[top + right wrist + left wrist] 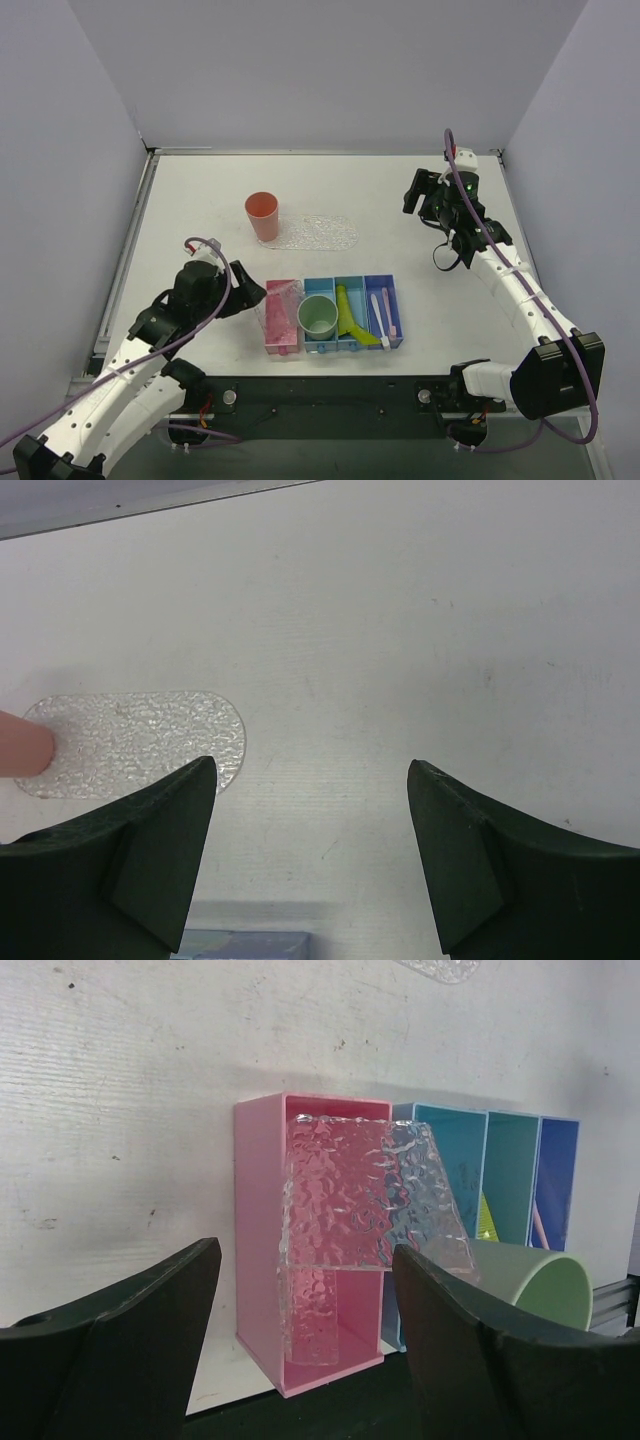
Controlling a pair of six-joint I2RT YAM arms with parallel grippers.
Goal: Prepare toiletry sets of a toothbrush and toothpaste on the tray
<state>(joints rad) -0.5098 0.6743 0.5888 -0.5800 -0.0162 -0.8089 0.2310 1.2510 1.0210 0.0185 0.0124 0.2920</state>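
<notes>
Clear, bumpy tray [335,235] lies mid-tabletop with one pink cup [262,214] at its left end and open room to its right. My right gripper [312,765] hangs partly open near the far right corner. My left gripper [305,1252] stands open facing the pink bin [258,1260]. At the near edge, the blue bins [350,279] hold two toothbrushes [378,318], toothpaste [347,312] and one green cup [318,317].

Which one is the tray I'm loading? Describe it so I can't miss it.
From the pink bin at the near edge of the table, look toward mid-table. The tray lies flat there, next to the pink cup. It is a clear bumpy oval, unlike the clear bumpy piece standing up in that bin.
</notes>
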